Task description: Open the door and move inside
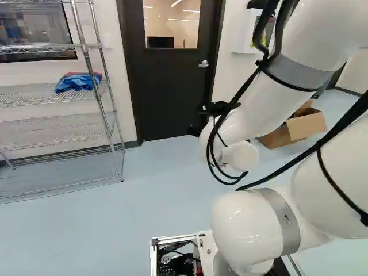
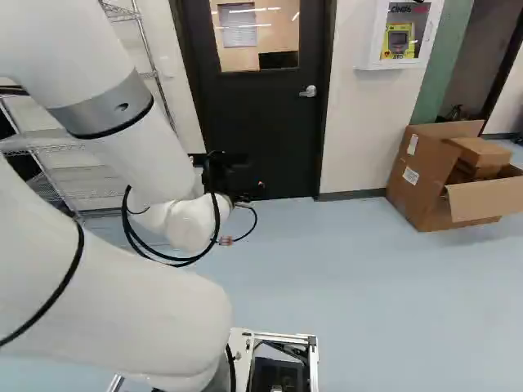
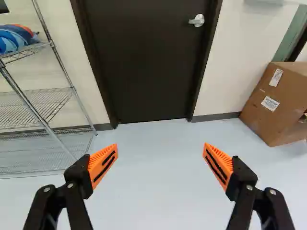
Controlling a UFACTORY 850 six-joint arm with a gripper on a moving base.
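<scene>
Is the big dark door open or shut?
Shut. The dark door sits flush inside its frame, with no gap showing along its sides, and its silver handle points level.

Illegible white labels [image 3: 270, 103] on carton [image 3: 280, 122]

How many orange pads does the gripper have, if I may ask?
2, both on the open gripper: one orange pad on the side toward the wire rack, the other pad on the side toward the cardboard box. Neither is hidden.
</scene>
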